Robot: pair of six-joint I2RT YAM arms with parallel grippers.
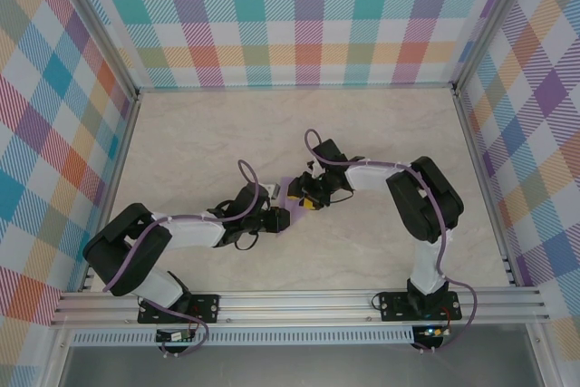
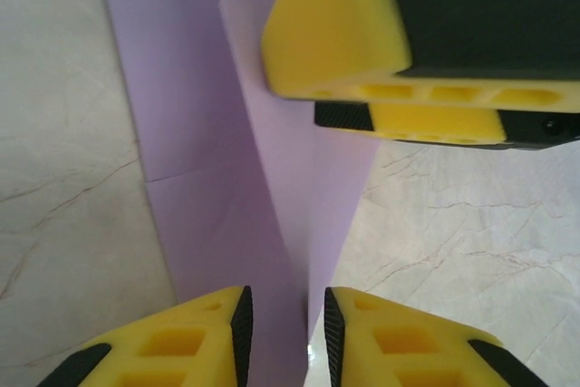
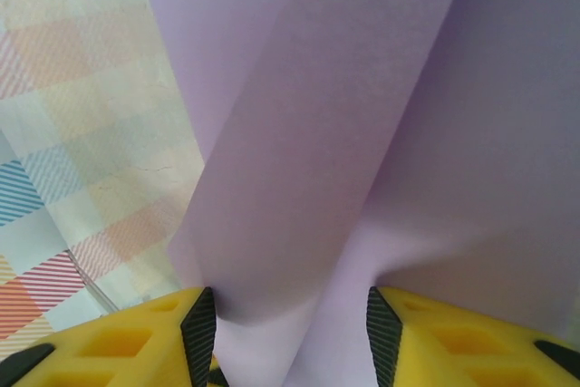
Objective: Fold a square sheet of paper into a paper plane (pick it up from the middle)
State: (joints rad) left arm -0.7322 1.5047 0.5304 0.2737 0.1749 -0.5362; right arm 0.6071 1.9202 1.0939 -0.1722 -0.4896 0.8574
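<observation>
The partly folded lavender paper (image 2: 217, 178) lies on the marbled desk (image 2: 63, 133) from 12 o'clock to 6 o'clock, where a raised fold passes between the left gripper's (image 2: 285, 342) slightly parted yellow fingers, with the right gripper (image 2: 313, 100) over its edge at 1 o'clock.

Pastel plaid walls (image 1: 308, 15) enclose a pale marble-look tabletop (image 1: 208, 133) — aluminium rails (image 1: 299, 301) frame it.
</observation>
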